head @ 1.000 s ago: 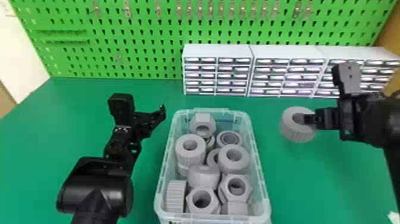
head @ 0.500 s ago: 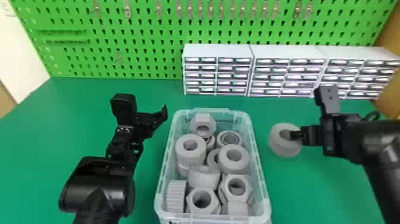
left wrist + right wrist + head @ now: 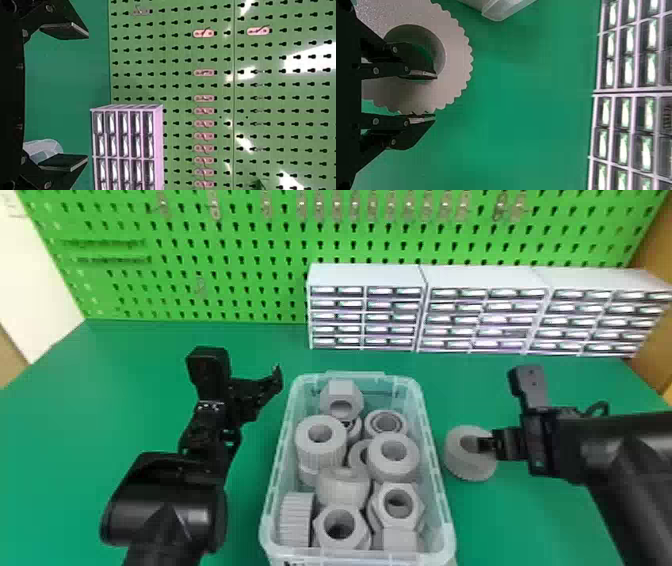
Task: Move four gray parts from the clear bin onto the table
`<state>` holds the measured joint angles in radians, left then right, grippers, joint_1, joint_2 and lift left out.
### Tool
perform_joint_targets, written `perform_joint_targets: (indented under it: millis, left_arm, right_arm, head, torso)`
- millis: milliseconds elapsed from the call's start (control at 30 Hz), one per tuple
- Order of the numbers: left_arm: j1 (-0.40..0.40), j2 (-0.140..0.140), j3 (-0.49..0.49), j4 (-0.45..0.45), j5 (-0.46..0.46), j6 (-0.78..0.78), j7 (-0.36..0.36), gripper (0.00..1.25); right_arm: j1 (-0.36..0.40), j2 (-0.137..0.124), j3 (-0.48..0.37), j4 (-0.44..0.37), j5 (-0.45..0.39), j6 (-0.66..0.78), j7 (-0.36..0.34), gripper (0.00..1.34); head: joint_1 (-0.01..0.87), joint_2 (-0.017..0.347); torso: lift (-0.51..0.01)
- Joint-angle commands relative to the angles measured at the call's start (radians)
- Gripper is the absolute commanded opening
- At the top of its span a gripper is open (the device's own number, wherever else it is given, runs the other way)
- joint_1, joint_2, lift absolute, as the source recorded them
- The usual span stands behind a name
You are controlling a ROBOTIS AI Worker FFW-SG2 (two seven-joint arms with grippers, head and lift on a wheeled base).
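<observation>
One end effector, the right, is clamped on the toothed wall of a gray part, one finger inside its hole, the other outside. Over the last second, part and gripper move down together toward the counter. The part is now beside the bin, over the counter; contact with the surface: cannot tell. Left end effector: fingers apart, on the bin's left. Inference: placement is under way, release pending.
</observation>
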<state>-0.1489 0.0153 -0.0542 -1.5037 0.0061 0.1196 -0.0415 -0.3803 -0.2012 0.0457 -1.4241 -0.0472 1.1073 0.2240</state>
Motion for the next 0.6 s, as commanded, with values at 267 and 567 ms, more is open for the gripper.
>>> perform_joint_targets:
  millis: [267,567]
  left_arm:
    - [-0.001,0.000,-0.001,0.002,0.002,0.000,0.000,1.07]
    - [-0.001,0.000,-0.001,0.002,0.002,0.000,0.000,1.07]
  right_arm:
    - [0.001,0.002,0.019,0.039,0.010,-0.004,0.000,0.29]
    - [0.004,0.005,0.022,0.060,0.018,-0.015,0.000,0.29]
  head:
    - [0.693,0.072]
    - [0.693,0.072]
  torso:
    - [-0.052]
    - [-0.052]
